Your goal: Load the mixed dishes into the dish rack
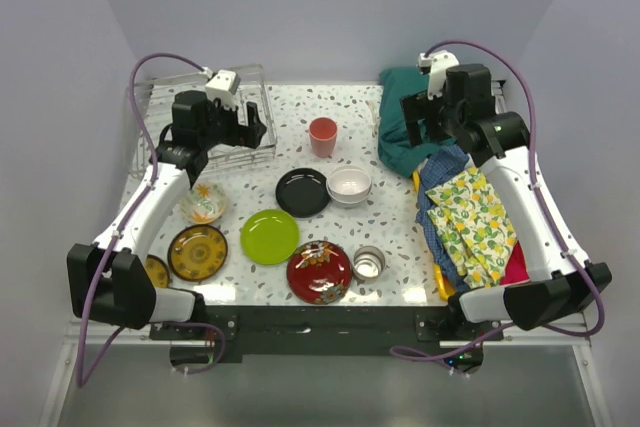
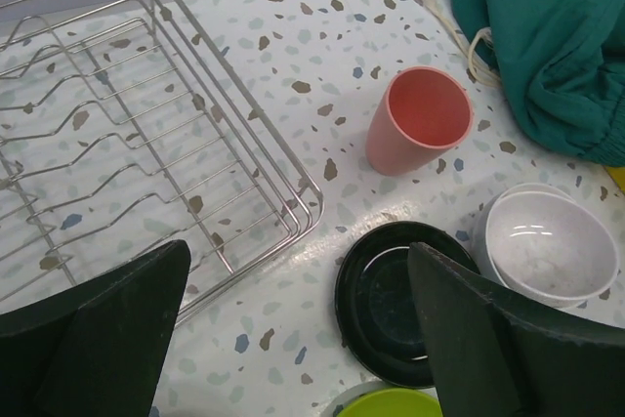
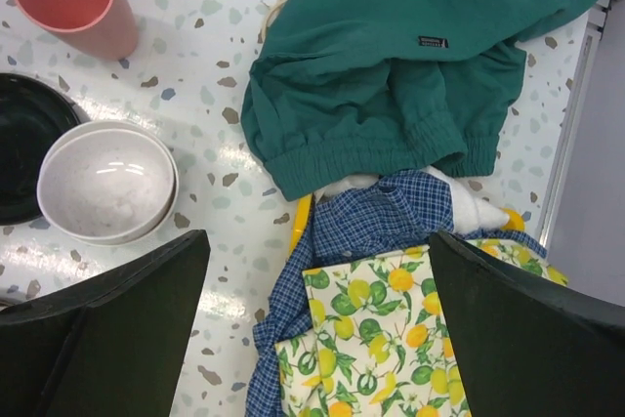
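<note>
The wire dish rack [image 1: 200, 117] [image 2: 117, 144] stands empty at the back left. My left gripper [image 1: 258, 133] [image 2: 293, 334] hovers open by its right corner, over bare table beside the black plate [image 2: 386, 300]. The mixed dishes lie loose on the table: salmon cup [image 1: 322, 135] [image 2: 420, 119], black plate [image 1: 302, 192], white bowl [image 1: 349, 186] [image 3: 107, 183], lime plate [image 1: 269, 236], red floral plate [image 1: 319, 271], steel cup [image 1: 368, 263], floral bowl [image 1: 203, 204], brown-gold plate [image 1: 197, 252]. My right gripper [image 1: 415, 119] [image 3: 317, 329] hangs open and empty above the cloths.
A green cloth [image 1: 405, 117] [image 3: 410, 56] lies at the back right. A blue checked cloth [image 3: 391, 217] and a lemon-print cloth [image 1: 475, 212] [image 3: 381, 339] cover a yellow tray [image 3: 300, 222] along the right edge. White walls enclose the table.
</note>
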Robot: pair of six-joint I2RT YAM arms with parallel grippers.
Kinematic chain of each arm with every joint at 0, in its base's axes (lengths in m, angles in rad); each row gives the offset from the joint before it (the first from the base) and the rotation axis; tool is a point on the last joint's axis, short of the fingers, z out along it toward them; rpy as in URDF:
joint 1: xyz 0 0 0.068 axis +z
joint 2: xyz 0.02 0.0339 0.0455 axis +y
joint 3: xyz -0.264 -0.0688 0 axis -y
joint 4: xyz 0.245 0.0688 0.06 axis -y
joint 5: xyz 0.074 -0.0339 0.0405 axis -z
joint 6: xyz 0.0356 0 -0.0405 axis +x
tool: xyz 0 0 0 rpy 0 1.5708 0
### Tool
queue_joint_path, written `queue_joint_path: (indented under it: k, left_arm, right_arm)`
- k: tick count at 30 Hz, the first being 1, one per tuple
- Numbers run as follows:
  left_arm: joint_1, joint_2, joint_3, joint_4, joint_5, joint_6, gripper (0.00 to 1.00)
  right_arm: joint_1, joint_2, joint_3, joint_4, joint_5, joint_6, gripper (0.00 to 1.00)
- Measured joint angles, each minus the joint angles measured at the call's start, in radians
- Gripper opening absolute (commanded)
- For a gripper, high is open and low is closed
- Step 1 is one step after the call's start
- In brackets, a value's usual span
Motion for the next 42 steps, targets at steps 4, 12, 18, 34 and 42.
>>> queue_joint_path:
  k: [4, 12, 18, 34, 42]
  left_arm:
    - [-0.005, 0.0, 0.0, -0.013, 0.07, 0.005, 0.94]
    - [-0.027, 0.03, 0.001, -0.117, 0.163, 0.054, 0.91]
    - [-0.027, 0.031, 0.001, -0.165, 0.149, 0.082, 0.91]
    - [-0.027, 0.019, -0.041, -0.229, 0.185, 0.17, 0.79]
    - [-0.027, 0.028, -0.027, -0.267, 0.17, 0.204, 0.8]
  right_arm:
    - [0.0, 0.0, -0.006, 0.017, -0.07, -0.054, 0.99]
    - [0.002, 0.167, 0.047, 0.046, -0.278, -0.093, 0.96]
    - [0.003, 0.401, 0.074, 0.033, -0.346, -0.083, 0.93]
    - [0.049, 0.671, 0.147, 0.01, -0.453, -0.108, 0.74]
    - [0.06, 0.774, 0.195, 0.0, -0.463, -0.153, 0.59]
